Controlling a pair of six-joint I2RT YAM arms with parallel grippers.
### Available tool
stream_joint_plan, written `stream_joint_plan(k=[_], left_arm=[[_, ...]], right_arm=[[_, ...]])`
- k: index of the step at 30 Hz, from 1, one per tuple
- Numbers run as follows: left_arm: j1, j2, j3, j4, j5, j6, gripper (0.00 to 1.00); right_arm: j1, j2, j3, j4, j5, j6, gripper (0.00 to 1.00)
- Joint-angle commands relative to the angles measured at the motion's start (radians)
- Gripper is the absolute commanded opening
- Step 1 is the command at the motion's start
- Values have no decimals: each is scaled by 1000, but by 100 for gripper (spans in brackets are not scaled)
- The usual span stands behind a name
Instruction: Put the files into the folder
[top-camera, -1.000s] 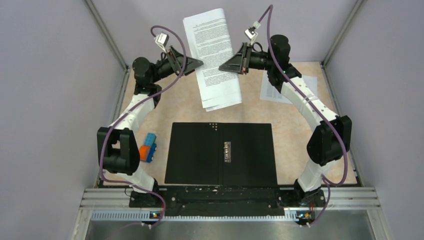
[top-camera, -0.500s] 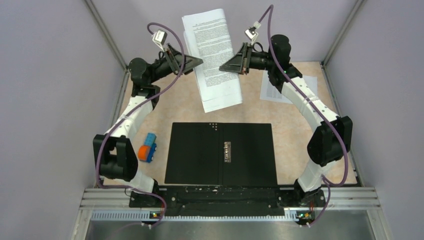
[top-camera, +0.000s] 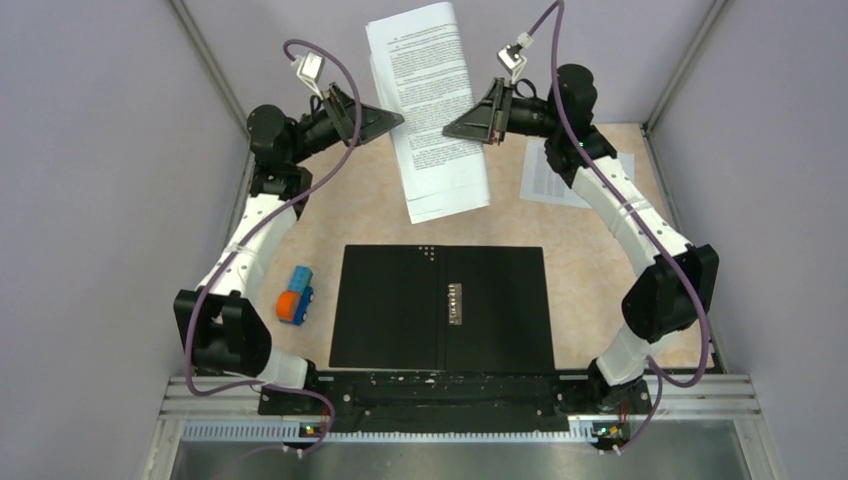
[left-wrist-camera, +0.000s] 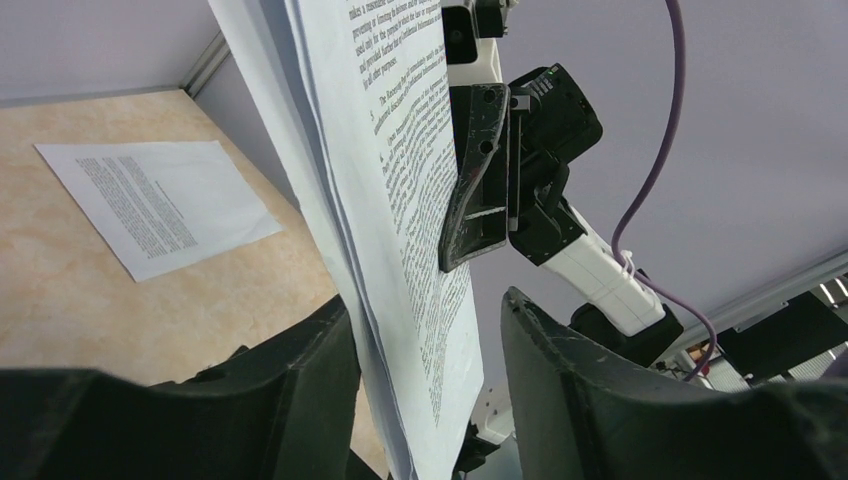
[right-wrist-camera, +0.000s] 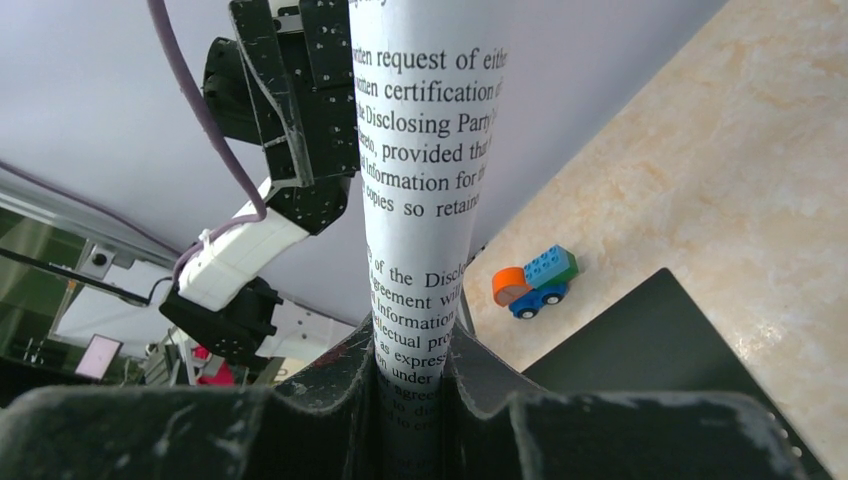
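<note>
A stack of files (top-camera: 430, 110), white printed sheets, hangs upright in the air above the back of the table. My right gripper (top-camera: 455, 128) is shut on its right edge; in the right wrist view the sheets (right-wrist-camera: 425, 200) are pinched between the jaws (right-wrist-camera: 413, 340). My left gripper (top-camera: 388, 120) is open around the left edge; the sheets (left-wrist-camera: 400, 230) stand between its jaws (left-wrist-camera: 425, 305) with a gap to the right finger. The folder (top-camera: 390, 300) lies open, black inside up, with its metal clip (top-camera: 455, 303). One more file (top-camera: 560, 180) lies flat at the back right.
A blue-and-orange toy block (top-camera: 295, 295) sits left of the folder; it also shows in the right wrist view (right-wrist-camera: 535, 280). Grey walls enclose the table on three sides. The loose sheet (left-wrist-camera: 160, 200) lies on the beige table top.
Both grippers and the paper stack have risen slightly. The left arm's elbow has swung further left and to the front.
</note>
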Motion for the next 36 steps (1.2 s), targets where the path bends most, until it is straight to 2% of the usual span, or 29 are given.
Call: stream_joint_plan(k=[1, 7, 11, 14, 16, 17, 18, 20, 22, 23, 25, 27, 29, 31, 36], left_arm=[[-8, 9, 31, 145, 11, -82, 54], [-29, 23, 54, 141, 16, -89, 49], [-43, 23, 75, 44, 9, -14, 45], [-46, 22, 83, 1, 6, 18, 33], [-49, 18, 108, -75, -3, 81, 20], [-52, 17, 134, -191, -15, 142, 11], [-57, 18, 172, -296, -28, 215, 0], [-72, 14, 246, -496, -67, 365, 0], [-92, -3, 324, -667, -111, 511, 0], [-102, -11, 371, -755, -131, 605, 0], [-130, -28, 465, -912, -157, 753, 0], [-183, -37, 584, -1072, -192, 904, 0], [-245, -40, 684, -1223, -252, 1036, 0], [-307, -42, 746, -1334, -307, 1129, 0], [-396, -73, 791, -1395, -343, 1272, 0]], right_arm=[[-9, -41, 52, 23, -4, -16, 18], [-8, -47, 43, -6, 13, -54, 18], [-8, -58, 33, -23, 21, -80, 18], [-9, -65, 30, -56, 33, -113, 18], [-8, -71, 25, -80, 41, -147, 18], [-8, -79, 26, -100, 53, -169, 19], [-9, -88, 24, -124, 63, -192, 22], [-9, -108, 21, -167, 95, -244, 31], [-9, -132, 10, -199, 124, -294, 51], [-9, -156, -5, -206, 144, -318, 66], [-13, -195, -35, -207, 183, -363, 82], [-20, -235, -68, -189, 220, -396, 92], [-30, -275, -105, -142, 235, -414, 98], [-41, -310, -146, -64, 232, -421, 99], [-81, -403, -284, 179, 182, -389, 99]])
